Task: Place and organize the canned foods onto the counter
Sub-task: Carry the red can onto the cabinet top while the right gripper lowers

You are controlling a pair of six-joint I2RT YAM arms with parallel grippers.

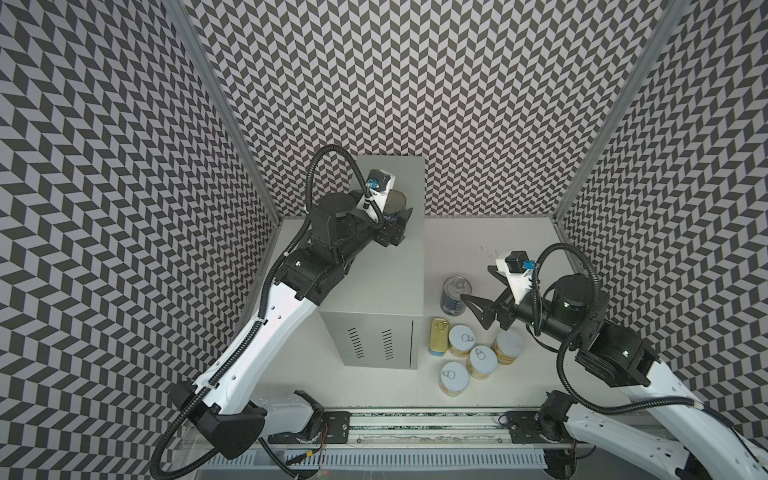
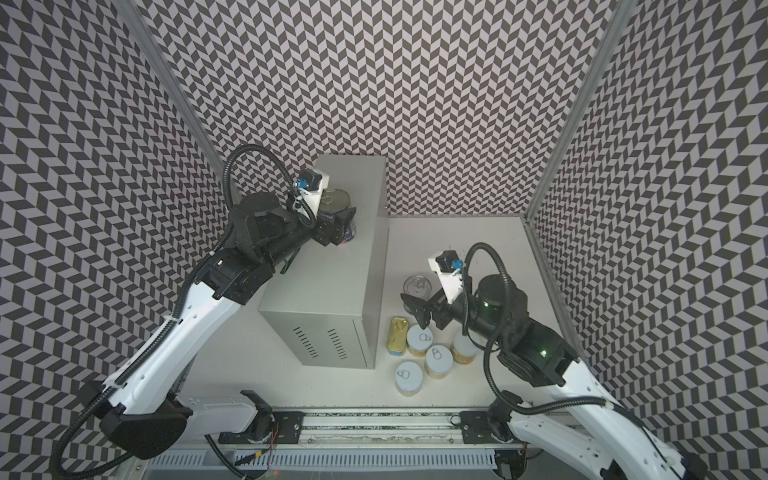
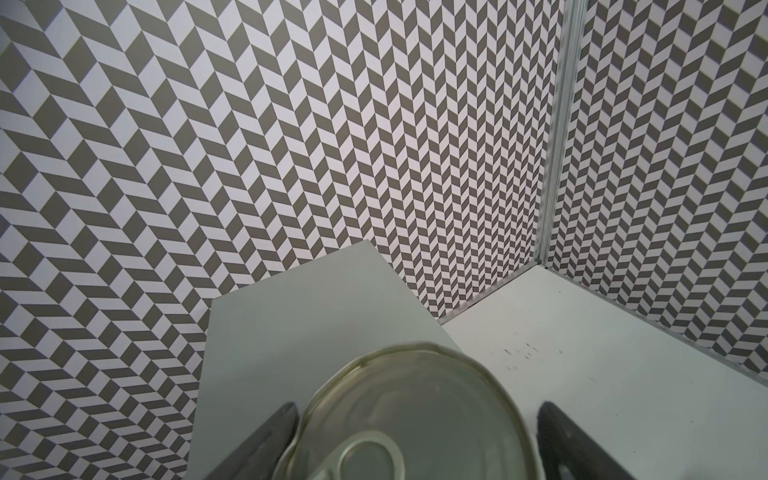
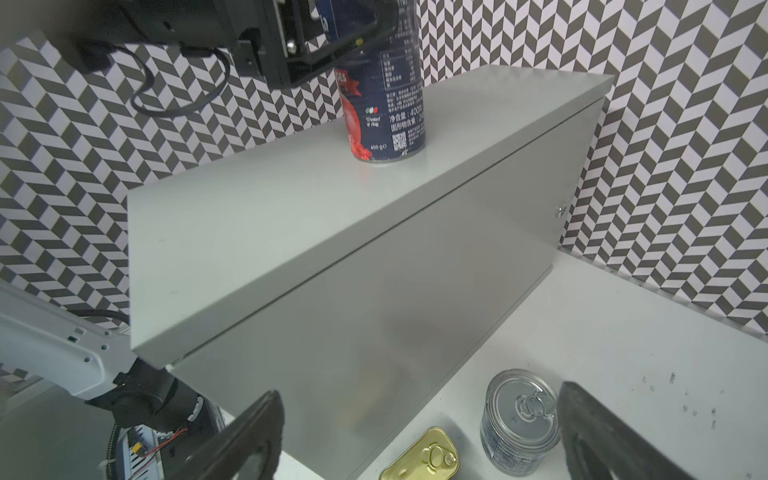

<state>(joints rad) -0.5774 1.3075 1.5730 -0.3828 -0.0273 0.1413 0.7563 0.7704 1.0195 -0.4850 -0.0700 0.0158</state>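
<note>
The counter is a tall light-grey box with vent slits. On its top stands a tall dark-blue can with a dull gold lid. My left gripper straddles this can's upper part, and a thin gap shows at one finger. A second blue can stands on the white table right of the counter. My right gripper hangs open just beside and above it, holding nothing. Nearer the front sit a gold-topped tin and several short yellow cans.
Chevron-patterned walls close in the back and both sides. The white table lies bare behind the second blue can. A metal rail runs along the front edge. The left arm reaches over the counter's left side.
</note>
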